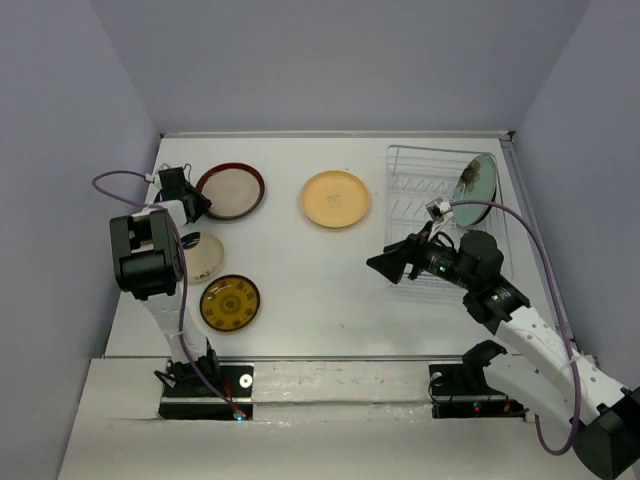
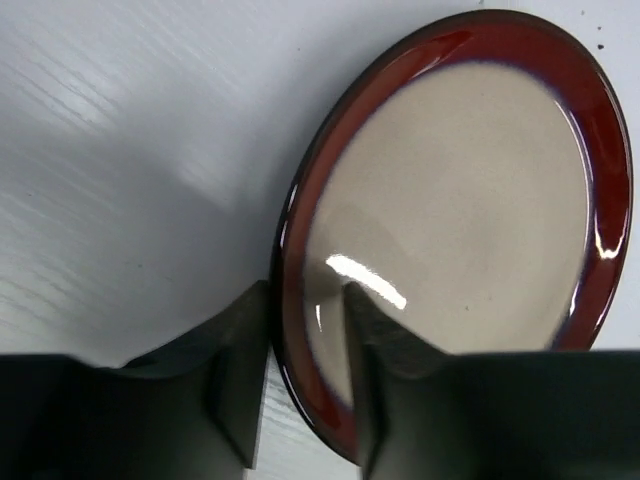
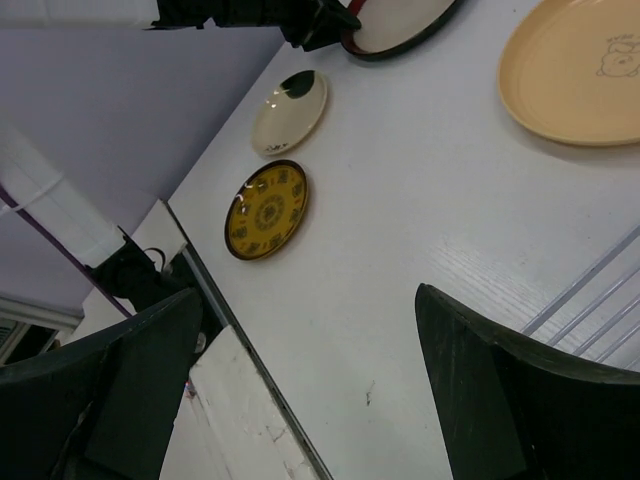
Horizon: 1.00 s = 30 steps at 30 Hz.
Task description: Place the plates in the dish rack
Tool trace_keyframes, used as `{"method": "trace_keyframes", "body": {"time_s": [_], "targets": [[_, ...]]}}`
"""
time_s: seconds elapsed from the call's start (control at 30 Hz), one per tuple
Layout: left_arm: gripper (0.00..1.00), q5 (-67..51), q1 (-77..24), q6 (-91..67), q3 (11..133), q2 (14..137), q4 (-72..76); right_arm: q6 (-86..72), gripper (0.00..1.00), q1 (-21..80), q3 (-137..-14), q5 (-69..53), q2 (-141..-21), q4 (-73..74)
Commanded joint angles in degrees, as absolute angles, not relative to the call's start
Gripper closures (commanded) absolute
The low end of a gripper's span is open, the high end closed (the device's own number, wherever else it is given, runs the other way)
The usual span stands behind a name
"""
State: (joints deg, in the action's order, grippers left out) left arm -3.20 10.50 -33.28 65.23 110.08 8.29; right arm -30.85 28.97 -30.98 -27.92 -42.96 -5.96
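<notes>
The beige plate with a dark red rim (image 1: 232,191) lies at the back left. My left gripper (image 1: 196,203) is closing on its left rim: in the left wrist view one finger (image 2: 240,385) is outside the rim and the other is on the plate's inside (image 2: 460,190). The peach-orange plate (image 1: 336,198) lies mid-table. The teal plate (image 1: 475,182) stands upright in the white dish rack (image 1: 420,170). The small black-and-cream plate (image 1: 203,255) and the amber plate (image 1: 229,303) lie at the front left. My right gripper (image 1: 382,265) is open and empty above the table, left of the rack.
The right wrist view shows the amber plate (image 3: 267,210), the black-and-cream plate (image 3: 290,110), the peach-orange plate (image 3: 580,70), rack wires (image 3: 600,295) and the table's front edge (image 3: 230,320). My left arm (image 1: 148,255) partly overlaps the black-and-cream plate. Grey walls enclose the table.
</notes>
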Motion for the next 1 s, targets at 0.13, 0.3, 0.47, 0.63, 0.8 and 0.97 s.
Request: {"method": "trace_keyframes", "body": {"time_s": [0.13, 0.3, 0.47, 0.63, 0.8, 0.97], "targets": [[0.94, -7.20, 11.60, -34.54, 65.39, 109.87, 13.27, -30.41, 0.07, 29.44, -34.36, -28.39, -45.61, -7.74], [0.94, -11.41, 11.69, -36.47, 62.67, 103.56, 18.10, -31.11, 0.04, 29.44, -36.47, -27.95, -48.33, -8.09], [0.94, -16.86, 11.69, -40.43, 59.33, 96.17, 22.76, -30.07, 0.03, 29.44, -39.46, -27.17, -53.60, -8.26], [0.94, -20.12, 11.69, -42.54, 54.24, 85.53, 24.87, -29.35, 0.02, 29.44, -45.68, -26.45, -58.88, -7.47], [0.94, -23.11, 9.94, -45.08, 47.04, 73.86, 26.54, -30.67, 0.02, 29.44, -51.93, -27.42, -67.66, -7.56], [0.94, -25.56, 3.79, -44.12, 42.81, 67.07, 25.49, -30.06, 0.00, 29.44, -59.75, -25.93, -74.17, -5.81]]}}
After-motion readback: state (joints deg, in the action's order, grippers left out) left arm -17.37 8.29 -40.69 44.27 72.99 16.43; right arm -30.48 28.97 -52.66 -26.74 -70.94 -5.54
